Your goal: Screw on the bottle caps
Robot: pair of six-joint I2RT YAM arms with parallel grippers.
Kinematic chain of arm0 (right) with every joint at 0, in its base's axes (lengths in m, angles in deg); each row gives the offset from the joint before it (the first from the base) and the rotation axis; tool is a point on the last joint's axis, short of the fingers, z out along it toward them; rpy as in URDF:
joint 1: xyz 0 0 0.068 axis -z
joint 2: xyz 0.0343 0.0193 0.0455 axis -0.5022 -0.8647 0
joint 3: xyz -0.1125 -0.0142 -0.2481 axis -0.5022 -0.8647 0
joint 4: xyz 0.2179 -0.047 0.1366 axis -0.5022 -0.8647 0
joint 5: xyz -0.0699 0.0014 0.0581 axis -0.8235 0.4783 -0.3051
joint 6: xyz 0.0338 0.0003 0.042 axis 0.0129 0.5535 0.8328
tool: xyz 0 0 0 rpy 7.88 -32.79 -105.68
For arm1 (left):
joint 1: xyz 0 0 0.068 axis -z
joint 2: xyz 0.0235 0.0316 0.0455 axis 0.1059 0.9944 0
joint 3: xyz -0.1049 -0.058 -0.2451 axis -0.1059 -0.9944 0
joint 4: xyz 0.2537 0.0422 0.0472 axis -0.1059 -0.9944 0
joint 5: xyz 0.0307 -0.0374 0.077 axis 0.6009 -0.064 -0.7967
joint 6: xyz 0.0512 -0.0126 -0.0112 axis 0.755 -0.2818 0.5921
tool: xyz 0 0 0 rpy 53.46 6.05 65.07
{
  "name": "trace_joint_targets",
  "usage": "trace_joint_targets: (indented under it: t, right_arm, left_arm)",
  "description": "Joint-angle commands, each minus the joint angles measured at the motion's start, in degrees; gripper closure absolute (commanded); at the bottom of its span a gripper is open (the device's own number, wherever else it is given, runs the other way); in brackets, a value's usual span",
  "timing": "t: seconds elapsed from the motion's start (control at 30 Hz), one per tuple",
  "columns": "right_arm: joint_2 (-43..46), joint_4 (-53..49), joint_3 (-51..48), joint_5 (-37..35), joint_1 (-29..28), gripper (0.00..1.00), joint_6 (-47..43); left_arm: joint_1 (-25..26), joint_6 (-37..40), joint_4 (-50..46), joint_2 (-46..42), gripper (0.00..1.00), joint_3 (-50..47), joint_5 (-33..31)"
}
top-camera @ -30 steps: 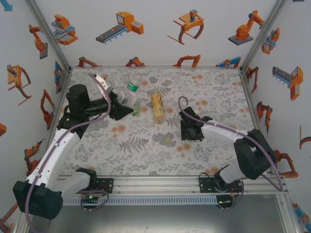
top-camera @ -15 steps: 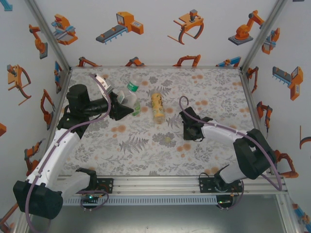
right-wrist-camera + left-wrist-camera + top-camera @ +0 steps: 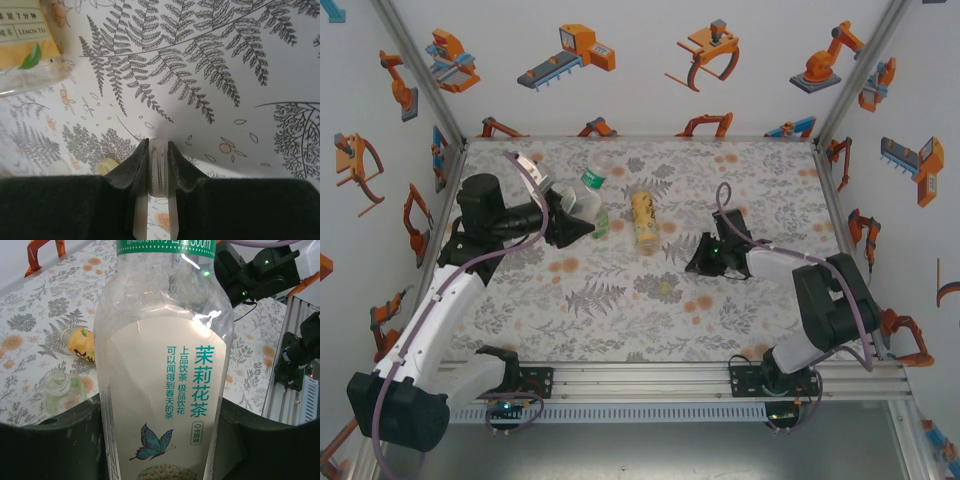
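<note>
table: floral print, both my arms bolted at the near edge.
left arm: reaches up the left side from my base, elbow bent near the far-left, forearm turned right toward the middle.
right arm: folded tight, elbow up by the right edge, forearm low and pointing left over the print.
clear bottle: held in my left gripper, green band at the top, white-green label with a butterfly. In the top view it slants toward the far side. Its neck is cut off in the left wrist view and too small from above, so I can't tell if it is capped.
yellow bottle: lying on the table between my two grippers, apart from both. Just its label corner and clear end show in the right wrist view.
green bottle: small, mouth open, on the table just beside the yellow one. My left fingers cover its base.
left gripper: clamped around the clear bottle's lower body.
right gripper: narrow, pinching a cap, tips just above the table.
cap: white, ribbed, on edge between my right fingers.
second cap: pale yellow, on the table just left of my right fingers, half hidden by them. Also a small dot in the top view.
</note>
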Motion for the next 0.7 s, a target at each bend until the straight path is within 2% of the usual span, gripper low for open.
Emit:
trace_joint_targets:
  t: [0.0,0.13,0.33,0.67]
  right_arm:
    - [-1.56,1.02,-2.18,4.33,1.94,0.78,1.88]
    - [-1.14,-2.22,-3.17,1.75,2.72,0.69,0.71]
    - [0.21,-6.96,-3.56,-3.09,2.88,0.61,-1.04]
    - [-0.97,-14.21,0.8,-7.27,1.9,0.47,-5.58]
  left_arm:
    - [-0.47,0.89,0.8,-0.73,0.99,1.33,0.34]
    - [-0.47,1.07,0.4,-0.26,0.99,1.55,0.23]
    - [-0.47,1.37,-0.36,-0.03,0.98,1.89,0.14]
    - [-0.42,1.96,-1.4,-0.02,0.98,2.27,-0.48]
